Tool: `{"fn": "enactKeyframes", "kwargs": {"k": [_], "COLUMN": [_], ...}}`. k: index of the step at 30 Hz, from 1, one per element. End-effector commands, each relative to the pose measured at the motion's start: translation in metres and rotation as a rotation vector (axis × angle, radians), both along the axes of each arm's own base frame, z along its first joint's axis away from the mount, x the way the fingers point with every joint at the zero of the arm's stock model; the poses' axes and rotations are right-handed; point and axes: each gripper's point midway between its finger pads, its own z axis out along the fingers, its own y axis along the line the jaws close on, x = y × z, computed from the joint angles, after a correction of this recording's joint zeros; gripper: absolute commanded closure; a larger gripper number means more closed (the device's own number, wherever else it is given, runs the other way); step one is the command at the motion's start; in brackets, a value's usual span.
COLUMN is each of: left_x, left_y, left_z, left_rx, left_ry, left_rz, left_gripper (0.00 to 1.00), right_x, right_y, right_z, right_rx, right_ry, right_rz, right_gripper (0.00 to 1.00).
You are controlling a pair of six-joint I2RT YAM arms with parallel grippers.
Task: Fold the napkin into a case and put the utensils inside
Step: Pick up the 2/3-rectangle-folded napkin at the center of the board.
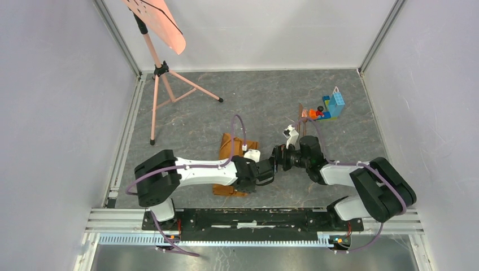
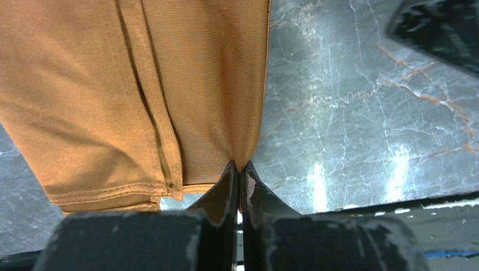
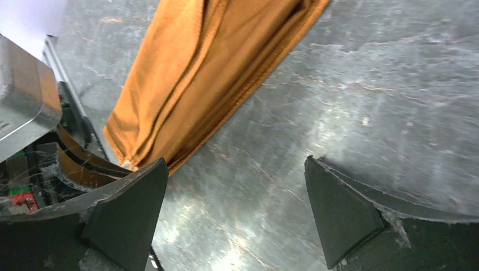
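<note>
1. Grey marbled worktop (image 1: 271,96), walled in white, fills every view. Near its middle the left claw (image 2: 240,169) is pinched closed on the edge of the napkin (image 2: 141,96), and the cloth runs straight into its tips.
2. The right claw (image 3: 234,195) stands wide open and holds nothing. It hangs over bare worktop, with the napkin's hem just beside its left finger (image 3: 133,209).
3. From above, the two claws nearly meet tip to tip at the napkin's right side.
4. The napkin is matte orange-brown cloth, folded into a long band. Its long axis runs from the near edge toward the back wall. It lies to the left of both claws, partly hidden under the left arm, which is the nearer one.
5. The utensils (image 1: 303,117) sit well apart, beyond the right claw toward the back right. They are slim reddish-brown pieces just beside a pile of toy bricks (image 1: 332,107), too small to tell fork from knife. The right arm is nearer to them.
6. At the back left stands a salmon-pink sheet (image 1: 161,22) on a tripod stand (image 1: 161,84).
7. No brand, label or writing can be read.
</note>
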Motion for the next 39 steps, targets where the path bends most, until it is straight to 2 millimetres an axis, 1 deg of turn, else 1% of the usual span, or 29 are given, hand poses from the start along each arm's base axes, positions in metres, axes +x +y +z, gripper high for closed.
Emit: {"fn": "enactKeyframes", "kwargs": {"k": [1,4,6,12,15,21,27,31,34,37,39], "left_x": [0.005,0.005,0.005,0.005,0.005,0.003,0.002,0.002,0.002,0.002,0.001], "left_y": [-0.009,-0.009,-0.008,-0.009,-0.009,-0.011,-0.011,-0.011,-0.011,-0.013,-0.014], "left_z": [0.023,0.03,0.033,0.037,0.035,0.033,0.034,0.035,0.034,0.032,0.032], "left_rx": [-0.097,-0.116,-0.119,-0.133,-0.133,-0.148,-0.157,-0.161,-0.161,-0.163,-0.168], "left_ry": [-0.037,-0.046,-0.051,-0.053,-0.051,-0.045,-0.044,-0.047,-0.044,-0.041,-0.036], "left_rz": [-0.02,-0.021,-0.022,-0.029,-0.032,-0.034,-0.034,-0.035,-0.035,-0.039,-0.041], "left_gripper": [0.98,0.98,0.98,0.98,0.98,0.98,0.98,0.98,0.98,0.98,0.98], "right_x": [-0.002,-0.002,-0.002,-0.008,-0.006,0.0,0.009,0.016,0.024,0.033,0.038], "right_y": [0.023,0.036,0.042,0.048,0.05,0.058,0.067,0.068,0.064,0.063,0.062], "right_z": [0.008,0.015,0.018,0.012,0.009,0.014,0.011,0.011,0.011,0.013,0.015], "right_rx": [0.113,0.183,0.218,0.253,0.276,0.348,0.373,0.406,0.41,0.415,0.425], "right_ry": [0.087,0.123,0.142,0.2,0.218,0.247,0.268,0.283,0.266,0.236,0.22], "right_rz": [-0.044,-0.075,-0.092,-0.15,-0.172,-0.177,-0.183,-0.2,-0.218,-0.214,-0.215], "right_gripper": [0.02,0.02,0.02,0.02,0.05,0.17,0.24,0.32,0.38,0.48,0.53]}}
